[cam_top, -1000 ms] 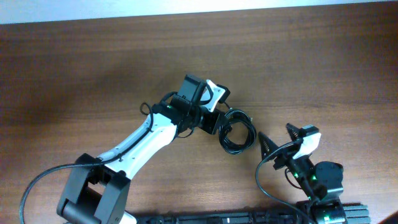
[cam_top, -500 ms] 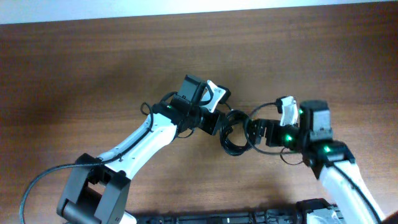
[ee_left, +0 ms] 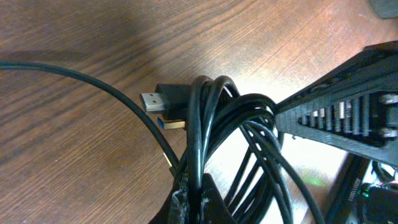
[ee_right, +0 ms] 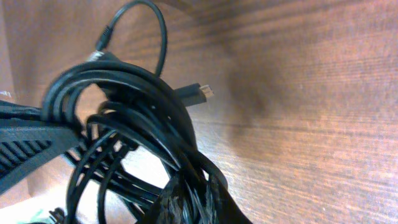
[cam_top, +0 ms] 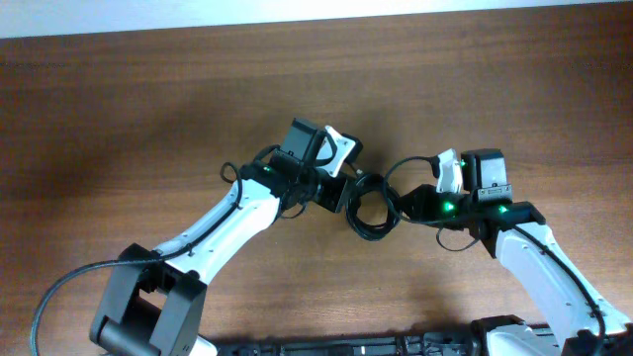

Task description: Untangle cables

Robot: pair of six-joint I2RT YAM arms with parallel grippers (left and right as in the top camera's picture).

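The cables (cam_top: 371, 210) are a small coil of thin black cords at the table's middle, between the two arms. My left gripper (cam_top: 348, 194) is shut on the coil's left side. In the left wrist view its tips (ee_left: 196, 194) pinch several strands of the cables (ee_left: 239, 121), and a black plug (ee_left: 163, 99) lies on the wood beyond. My right gripper (cam_top: 402, 206) is shut on the coil's right side. In the right wrist view its tips (ee_right: 194, 193) clamp several strands of the cables (ee_right: 124, 106), and a plug end (ee_right: 199, 94) pokes out behind.
Brown wooden table (cam_top: 119, 109) all round. A pale strip runs along the far edge (cam_top: 316, 12). The arms' bases and a black rail (cam_top: 346, 346) sit at the near edge. A thicker black wire (cam_top: 59, 292) curls by the left base.
The right arm swung up from the near right edge to the coil, and its jaws went from wide open to shut on the strands. The left arm held still.
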